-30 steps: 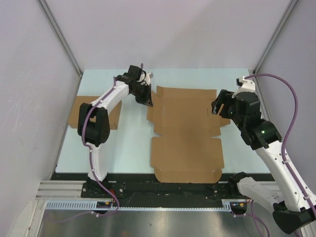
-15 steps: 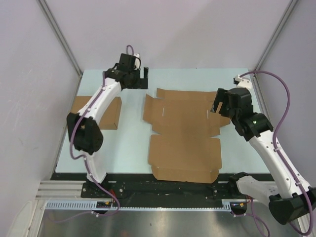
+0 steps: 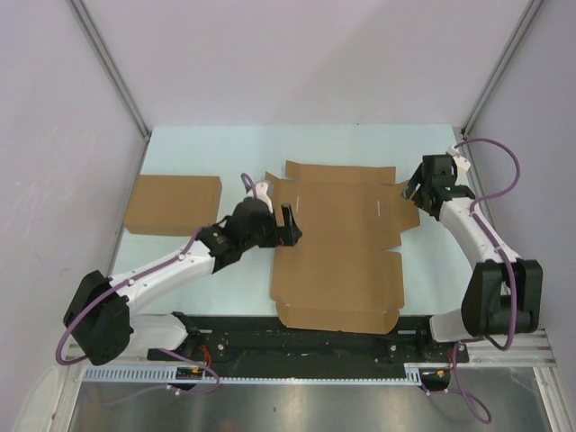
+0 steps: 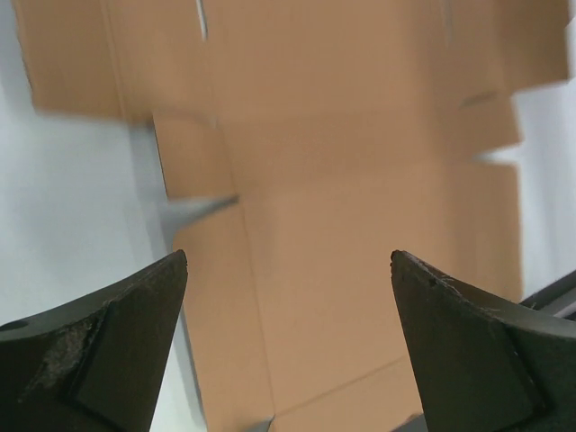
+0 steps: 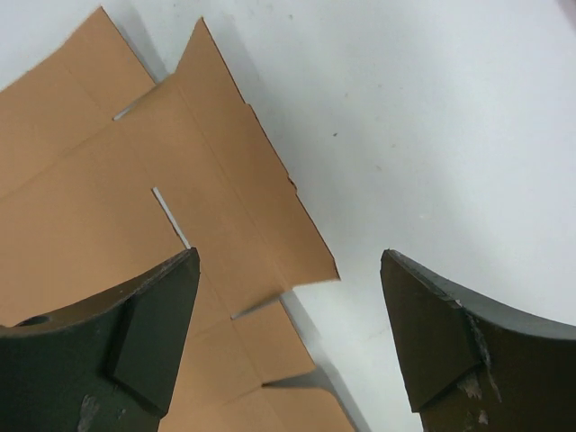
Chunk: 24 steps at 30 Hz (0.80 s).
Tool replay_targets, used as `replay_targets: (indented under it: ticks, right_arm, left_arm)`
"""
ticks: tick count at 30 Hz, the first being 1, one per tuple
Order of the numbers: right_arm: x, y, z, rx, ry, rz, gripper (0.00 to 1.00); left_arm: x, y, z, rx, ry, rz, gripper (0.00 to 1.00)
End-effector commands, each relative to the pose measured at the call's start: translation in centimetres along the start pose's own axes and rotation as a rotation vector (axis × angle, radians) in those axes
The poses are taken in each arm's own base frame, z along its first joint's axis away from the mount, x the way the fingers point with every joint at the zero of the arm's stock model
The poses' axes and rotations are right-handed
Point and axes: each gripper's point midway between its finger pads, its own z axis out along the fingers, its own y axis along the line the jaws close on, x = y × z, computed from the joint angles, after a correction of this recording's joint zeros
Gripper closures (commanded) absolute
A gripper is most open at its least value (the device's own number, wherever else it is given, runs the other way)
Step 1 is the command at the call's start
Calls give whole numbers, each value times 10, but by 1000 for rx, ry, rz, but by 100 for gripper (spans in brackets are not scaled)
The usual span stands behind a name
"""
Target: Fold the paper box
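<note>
The paper box (image 3: 337, 243) lies flat on the surface (image 3: 225, 153) (only the upper side flaps partly raised), so all folding remains. Left claw (image 3: 290, 227) gapes empty over its left edge; right claw (image 3: 414, 191), open and empty too, near its right flap.

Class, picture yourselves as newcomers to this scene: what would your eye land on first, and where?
The flat brown paper box sprawls at centre, flaps spread. An open left claw hovers at its left edge, an open right claw over its far right flap. A plain cardboard box lies far left.
</note>
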Motion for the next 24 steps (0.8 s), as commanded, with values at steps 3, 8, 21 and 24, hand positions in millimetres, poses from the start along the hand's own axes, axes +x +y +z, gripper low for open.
replay_targets:
  ticks: [3,8,21,24]
  right_arm:
    - [8,21,42,-37,24,53,13]
    - [25,22,68,-26,69,50,18]
    - [71,20,79,-49,168,92,72]
    - [88,19,70,-70,185,135,78]
  left_arm:
    - [38,-25,-7,97,11,-62,0]
    - [79,-26,-7,144,107,-54,0]
    - [104,-30,17,139,232,-3,3]
    - [104,-10,28,29,248,23,3]
